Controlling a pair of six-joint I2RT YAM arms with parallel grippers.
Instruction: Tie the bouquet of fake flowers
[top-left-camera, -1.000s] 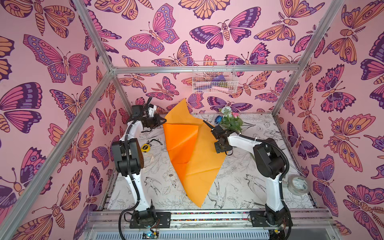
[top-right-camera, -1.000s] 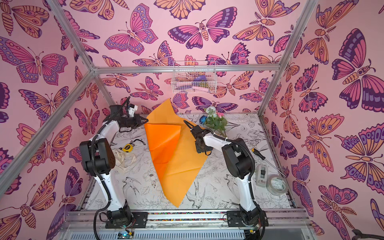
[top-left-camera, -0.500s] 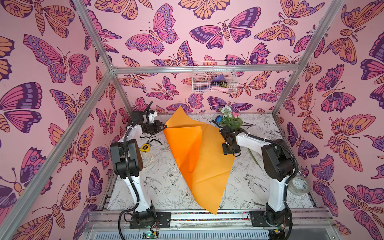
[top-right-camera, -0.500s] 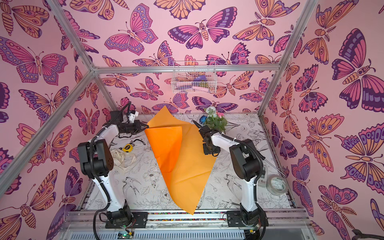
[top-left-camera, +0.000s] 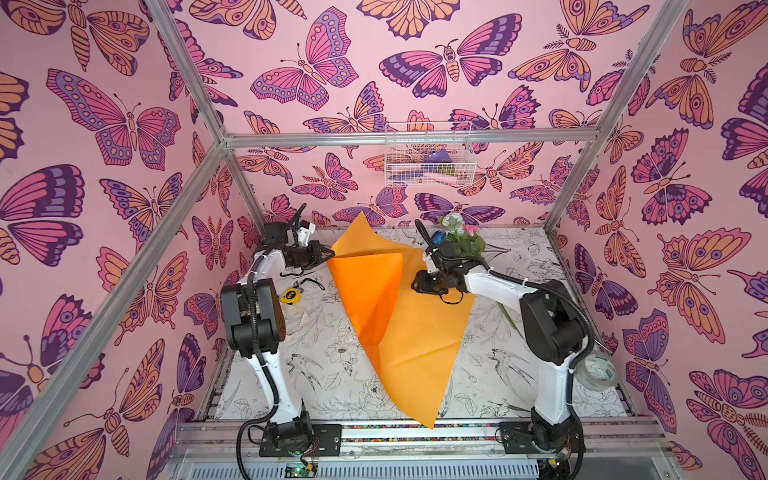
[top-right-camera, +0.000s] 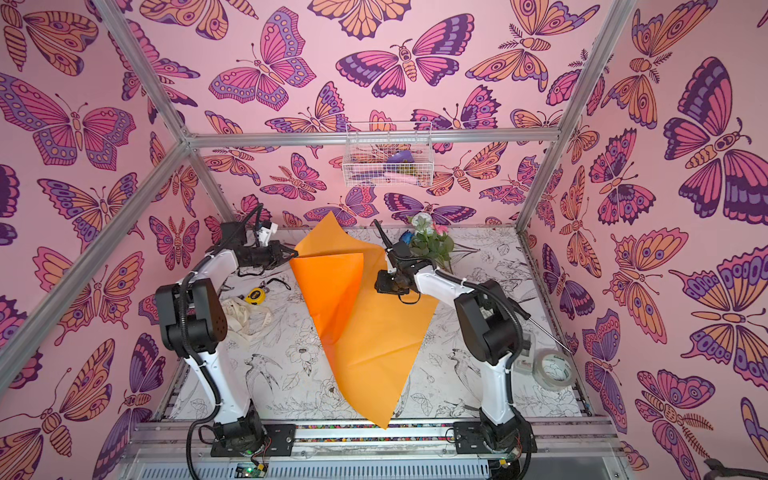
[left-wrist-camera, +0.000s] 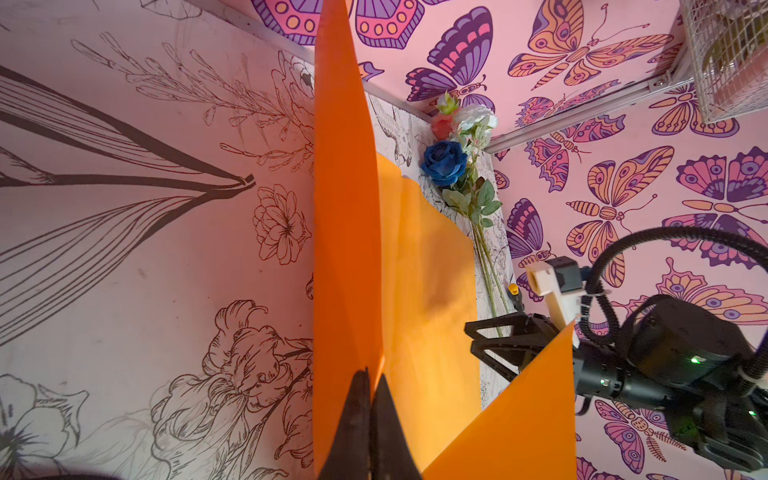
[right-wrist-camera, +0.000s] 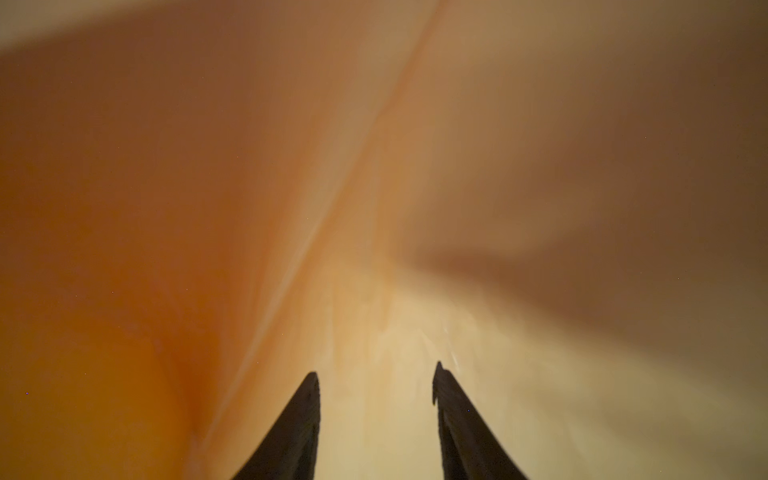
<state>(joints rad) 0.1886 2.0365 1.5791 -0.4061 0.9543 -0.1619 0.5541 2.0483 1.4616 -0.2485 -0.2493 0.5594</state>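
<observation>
Left gripper (top-left-camera: 328, 254), centre-left: fingers pinched on corner of bright orange wrapping-paper sheet (top-left-camera: 415, 332), flap raised, likely for folding. Right gripper (right-wrist-camera: 376, 370): fingers apart, empty, over sheet. Pink-white-blue fake flowers (top-left-camera: 461, 243) upper right, beside sheet.

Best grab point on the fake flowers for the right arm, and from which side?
Probably the bare stems below the leaves, not the blooms. The flowers lie flat on the table beside the orange paper, stems close together in one line. Come down from above, jaws across the stems, keeping to the side away from the paper.
</observation>
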